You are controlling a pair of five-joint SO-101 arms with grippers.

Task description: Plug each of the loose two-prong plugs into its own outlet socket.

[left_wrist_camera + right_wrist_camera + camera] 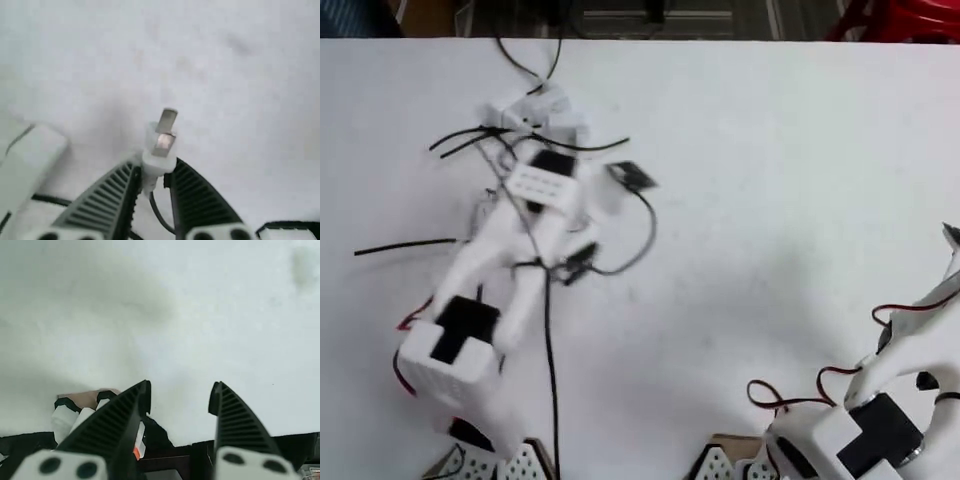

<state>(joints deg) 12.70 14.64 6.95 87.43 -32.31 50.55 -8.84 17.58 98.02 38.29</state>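
I saw the left jaws pinched on the white plug, gripping its base right at their tips. Its two prongs stuck out past the tips, over the bare table. The plug's dark cable ran back between the jaws, and a white block lay off to one side of them. The right jaws stood spread apart above the table, well away from the plug.
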